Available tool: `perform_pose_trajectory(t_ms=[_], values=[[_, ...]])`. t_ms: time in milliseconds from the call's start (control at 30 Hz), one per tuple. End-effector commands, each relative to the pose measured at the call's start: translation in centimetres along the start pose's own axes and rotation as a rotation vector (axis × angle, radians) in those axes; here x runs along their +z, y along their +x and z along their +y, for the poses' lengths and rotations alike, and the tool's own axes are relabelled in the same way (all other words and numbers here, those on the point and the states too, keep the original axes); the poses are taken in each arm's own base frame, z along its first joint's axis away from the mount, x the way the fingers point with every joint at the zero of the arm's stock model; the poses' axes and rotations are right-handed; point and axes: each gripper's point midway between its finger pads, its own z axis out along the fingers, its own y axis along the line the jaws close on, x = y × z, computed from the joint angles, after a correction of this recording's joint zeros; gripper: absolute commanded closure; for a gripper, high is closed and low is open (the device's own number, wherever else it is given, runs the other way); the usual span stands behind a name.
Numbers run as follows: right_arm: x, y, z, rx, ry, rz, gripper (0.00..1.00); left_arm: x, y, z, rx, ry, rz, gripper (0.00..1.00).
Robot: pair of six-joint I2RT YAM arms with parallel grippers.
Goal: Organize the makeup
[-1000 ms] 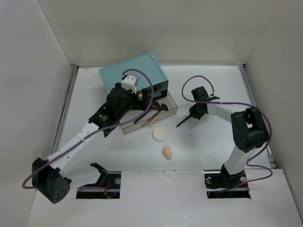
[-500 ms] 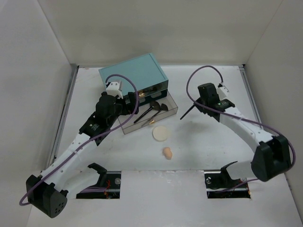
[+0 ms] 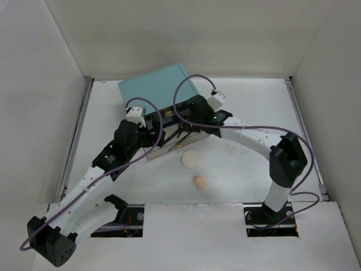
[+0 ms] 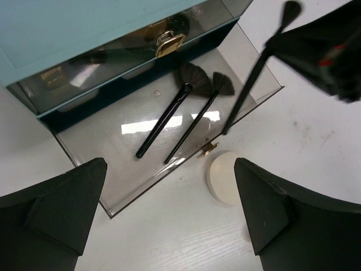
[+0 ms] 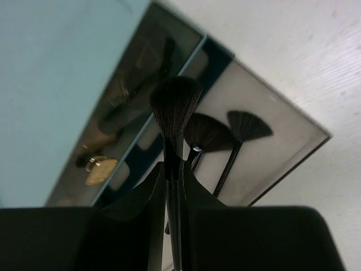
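Note:
My right gripper (image 3: 189,115) is shut on a thin black round-headed brush (image 5: 174,106) and holds it tilted over the open clear drawer (image 4: 107,152) of the teal box (image 3: 159,88). The brush also shows in the left wrist view (image 4: 252,79). Two black fan brushes (image 4: 169,116) (image 4: 198,118) lie in the drawer. My left gripper (image 4: 169,212) is open and empty, hovering above the drawer's near corner. A cream round puff (image 3: 192,159) lies on the table just in front of the drawer. A peach egg-shaped sponge (image 3: 199,181) lies nearer still. Compacts, cylinder and bottle are out of view.
The teal box's shut upper drawer has a gold handle (image 4: 170,43) and dark items behind its clear front. White walls (image 3: 51,84) enclose the table on three sides. The arm bases (image 3: 127,217) sit at the near edge.
My right arm has swung left from the right side of the table to over the open drawer, carrying the brush. My left gripper has drawn back slightly toward the drawer's near corner.

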Motion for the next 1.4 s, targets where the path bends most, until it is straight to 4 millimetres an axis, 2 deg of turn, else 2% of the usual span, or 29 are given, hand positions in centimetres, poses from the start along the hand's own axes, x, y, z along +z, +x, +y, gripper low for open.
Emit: perform_pose_trajectory(t_ms=[0,33,67,167,267,367,467,533,633,733,833,1000,1133,1300,1333,1367], values=[[0.3,0.7,3.7,0.058,-0.056,-0.019,0.90,-1.6,-0.4,0.6,-0.015,-0.014,-0.017,0.00],[0.5,1.7,3.9,0.042,-0.060,0.001,0.81,-2.0,-0.5,0.7,-0.017,-0.015,-0.024,0.00],[0.7,2.4,4.0,0.028,-0.059,0.017,0.68,-2.2,-0.5,0.8,-0.017,-0.014,-0.028,0.00],[0.6,3.1,4.1,0.017,-0.063,0.038,0.56,-2.5,-0.4,0.6,-0.014,-0.004,-0.034,0.00],[-0.7,2.1,4.4,0.017,-0.089,0.034,0.43,-2.3,0.0,-0.3,-0.002,0.027,-0.015,0.00],[-2.2,-0.2,3.6,0.009,-0.106,0.008,0.31,-1.8,0.9,-2.3,0.029,0.096,0.027,0.00],[-3.4,-3.0,0.9,-0.012,-0.097,-0.031,0.19,-1.3,2.6,-5.4,0.076,0.185,0.094,0.00],[-3.8,-4.9,-1.9,-0.041,-0.065,-0.060,0.12,-0.9,4.2,-7.6,0.109,0.238,0.153,0.00],[-4.4,-7.7,-6.7,-0.059,0.002,-0.104,0.02,-0.3,7.8,-10.7,0.175,0.288,0.281,0.00],[-4.9,-10.2,-11.4,-0.039,0.070,-0.153,0.00,0.1,10.8,-13.3,0.217,0.323,0.373,0.00],[-5.3,-11.7,-14.6,-0.033,0.115,-0.178,0.00,0.7,13.4,-15.7,0.234,0.354,0.452,0.00],[-5.5,-11.9,-16.9,-0.104,0.139,-0.161,0.00,1.6,18.2,-17.6,0.214,0.342,0.602,0.00],[-5.3,-11.5,-17.9,-0.123,0.154,-0.147,0.00,2.3,21.7,-17.7,0.231,0.294,0.690,0.01],[-5.2,-11.7,-19.2,-0.104,0.167,-0.141,0.00,2.7,24.2,-17.7,0.255,0.250,0.768,0.27],[-5.2,-11.8,-19.5,-0.102,0.170,-0.142,0.00,2.6,24.3,-17.7,0.261,0.246,0.775,0.37],[-5.3,-11.9,-19.7,-0.093,0.172,-0.147,0.00,2.5,24.2,-17.7,0.264,0.244,0.776,0.62]])
